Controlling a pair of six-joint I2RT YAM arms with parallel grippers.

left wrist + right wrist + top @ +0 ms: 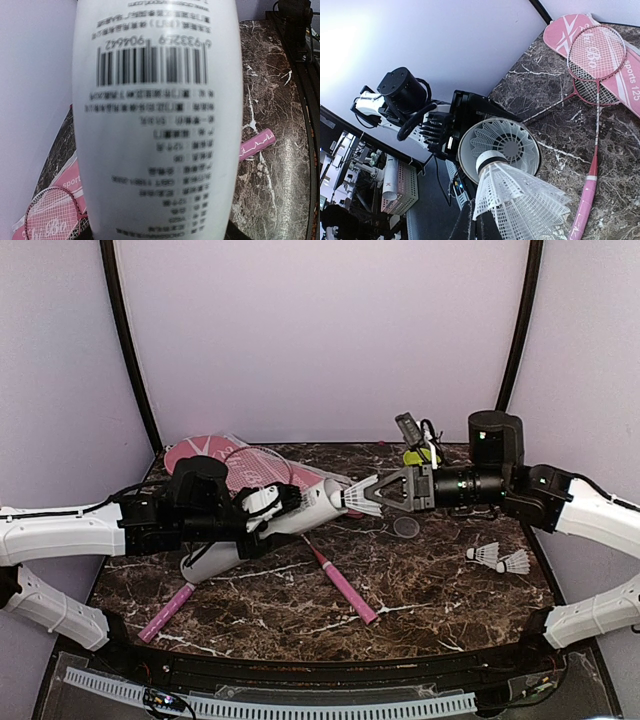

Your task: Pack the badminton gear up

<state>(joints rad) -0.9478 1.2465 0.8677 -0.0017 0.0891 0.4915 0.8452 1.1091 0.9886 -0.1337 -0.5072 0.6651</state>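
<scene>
Top view: the left tool [272,506] was clamped round a white tube [318,500], held up off the dark marble bench [430,590]. The tube's long axis ran from lower left to upper right across the middle of the frame, its open mouth pointing right.

The right tool [385,490] reached in from the right, its fingers closed on a shuttlecock [362,497]. The cork end pointed left at the tube mouth and the feathers trailed right.

The right wrist view looked straight into the tube mouth, where another shuttlecock [502,141] already sat inside, feathers outward.

Two loose shuttlecocks [498,558] lay on their sides at centre right. Two rackets [255,470] lay with their heads at upper left on a pink cover [192,452] and their pink handles towards the bottom edge.
</scene>
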